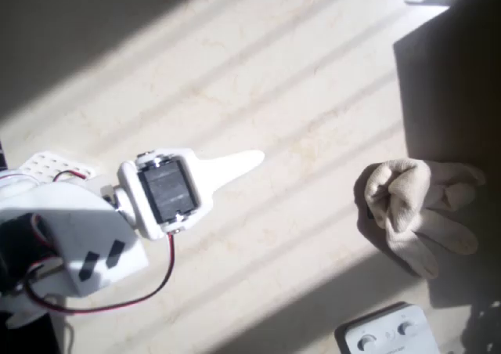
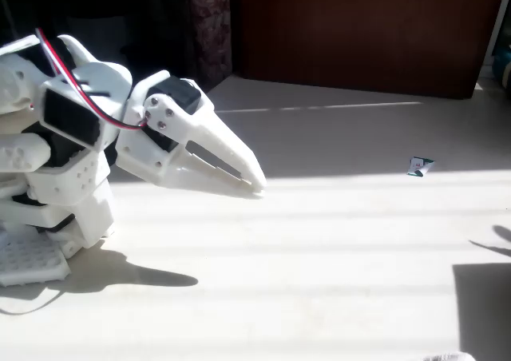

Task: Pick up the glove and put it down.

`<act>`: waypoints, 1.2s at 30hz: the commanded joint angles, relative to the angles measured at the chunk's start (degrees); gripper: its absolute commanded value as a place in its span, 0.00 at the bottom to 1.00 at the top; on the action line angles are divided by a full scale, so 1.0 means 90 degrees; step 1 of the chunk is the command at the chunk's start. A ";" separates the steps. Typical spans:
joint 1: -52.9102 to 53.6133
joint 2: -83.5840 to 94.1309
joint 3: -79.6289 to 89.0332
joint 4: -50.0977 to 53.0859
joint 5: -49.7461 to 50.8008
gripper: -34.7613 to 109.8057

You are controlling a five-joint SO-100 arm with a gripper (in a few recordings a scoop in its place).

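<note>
Gripper (image 2: 254, 181) was folded close to the arm base, its 2 fingers pressed together and holding nothing, likely drawing back after putting the glove down. Glove (image 1: 415, 205) lay crumpled on the table (image 1: 297, 95), well apart from it, near the white box (image 1: 387, 334).

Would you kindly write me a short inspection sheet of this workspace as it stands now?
Surface: pale tabletop, striped with sunlight and shadow.
Job's things: cream glove lies crumpled at the right of the overhead view, fingers pointing right, partly in shadow, apart from the tool.
Clutter: white box with round knobs at the bottom edge; small green-and-white card on the table in the fixed view.
Grippers: white tool is shut and empty, tip raised above the table, well left of the glove.
Cables: red wire loops along the arm.
Surroundings: dark wooden panel behind the table.
</note>
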 commanded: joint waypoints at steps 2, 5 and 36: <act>-0.0049 0.0049 0.0244 -0.0039 0.0000 0.24; -0.0049 0.0049 0.0420 -0.0078 -0.0010 0.24; -0.0059 0.0049 0.0508 0.1318 -0.0020 0.24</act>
